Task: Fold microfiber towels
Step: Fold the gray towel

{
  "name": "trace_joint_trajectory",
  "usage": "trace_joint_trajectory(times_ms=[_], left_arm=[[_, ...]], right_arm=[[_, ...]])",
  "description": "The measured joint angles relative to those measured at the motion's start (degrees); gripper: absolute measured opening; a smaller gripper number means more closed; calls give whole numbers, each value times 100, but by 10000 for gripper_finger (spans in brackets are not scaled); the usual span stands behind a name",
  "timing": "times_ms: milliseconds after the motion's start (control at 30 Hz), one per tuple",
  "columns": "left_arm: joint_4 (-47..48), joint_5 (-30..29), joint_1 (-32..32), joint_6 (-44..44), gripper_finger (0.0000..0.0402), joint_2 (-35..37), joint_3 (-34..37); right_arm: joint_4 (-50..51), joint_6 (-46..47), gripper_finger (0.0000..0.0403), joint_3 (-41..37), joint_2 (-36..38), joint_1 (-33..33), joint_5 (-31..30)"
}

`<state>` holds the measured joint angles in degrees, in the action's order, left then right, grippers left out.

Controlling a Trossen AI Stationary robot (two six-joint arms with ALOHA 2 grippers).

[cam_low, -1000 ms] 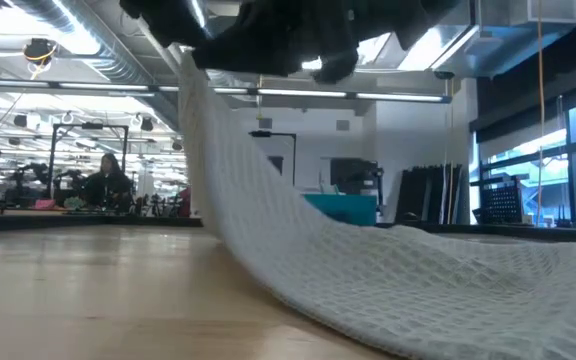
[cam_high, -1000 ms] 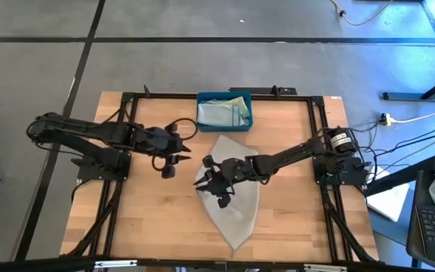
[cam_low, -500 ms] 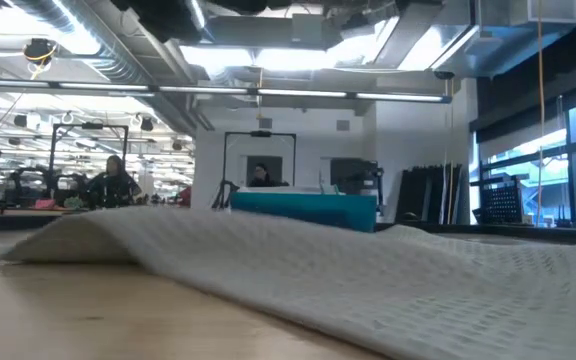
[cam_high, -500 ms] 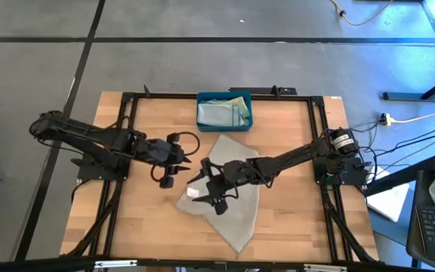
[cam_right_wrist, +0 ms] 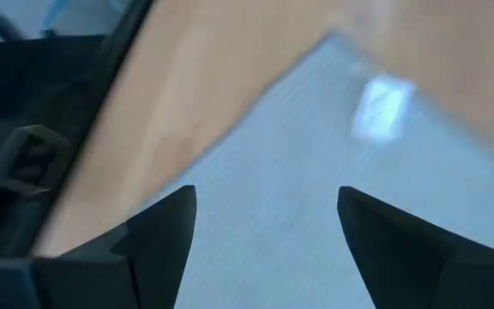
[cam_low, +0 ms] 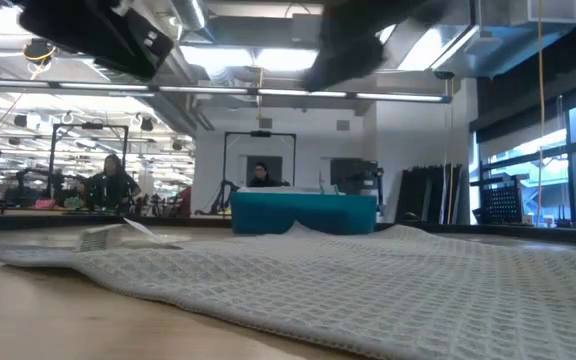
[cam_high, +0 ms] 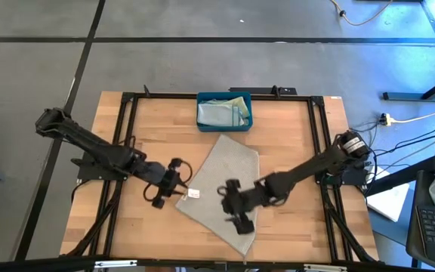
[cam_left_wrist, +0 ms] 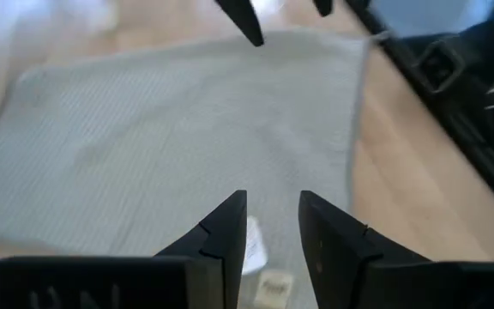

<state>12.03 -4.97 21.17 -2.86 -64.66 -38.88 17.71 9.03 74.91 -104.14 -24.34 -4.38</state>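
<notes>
The right hand (cam_high: pixel 236 214) hovers over the near part of a pale grey towel (cam_high: pixel 221 185) spread flat in the middle of the counter (cam_high: pixel 293 136), its fingers spread wide and holding nothing. The left hand (cam_high: pixel 177 192) sits at the towel's left corner with a narrow gap between its fingers, just beside a small white label (cam_high: pixel 193 193) whose writing cannot be read. A teal bin (cam_high: pixel 224 112) with more folded towels (cam_high: pixel 221 113) stands at the far edge, with bare wood along both sides.

Overhead looks down; low level; wrists close; all share towel (cam_high: pixel 221 185)
</notes>
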Motion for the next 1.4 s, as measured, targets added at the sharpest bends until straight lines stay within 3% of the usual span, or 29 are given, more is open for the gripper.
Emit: trace_joint_trajectory(times_ms=[100, 233, 433, 667, 767, 867, 1233, 1400], left_arm=[[-853, -36, 345, 183, 101, -33, 389], [-860, -275, 653, 326, 101, -479, 593], [-941, -144, 981, 771, 101, -1541, 299], [331, 5, 1293, 1255, 101, -2154, -467], [1171, -106, 1382, 1295, 101, -2232, -639], [1428, -230, 1421, 1398, 101, -2232, -646], [1320, -812, 1416, 2428, 101, -2227, -480], [1275, -843, 1314, 2616, 101, -2245, -480]], right_arm=[[377, 680, 287, 0, 0, -348, 181], [580, 1428, 277, -35, 0, -792, 181], [318, 2315, 253, -59, -20, -1257, -548], [-815, 3134, 246, -57, -408, -1783, -1112], [-892, 3619, 246, -56, -719, -1974, -1220], [-799, 3942, 246, 71, -1000, -2085, -1249], [793, 3905, 245, 1366, -1921, -2482, -1252], [1336, 4220, 245, 1596, -2184, -2555, -1308]])
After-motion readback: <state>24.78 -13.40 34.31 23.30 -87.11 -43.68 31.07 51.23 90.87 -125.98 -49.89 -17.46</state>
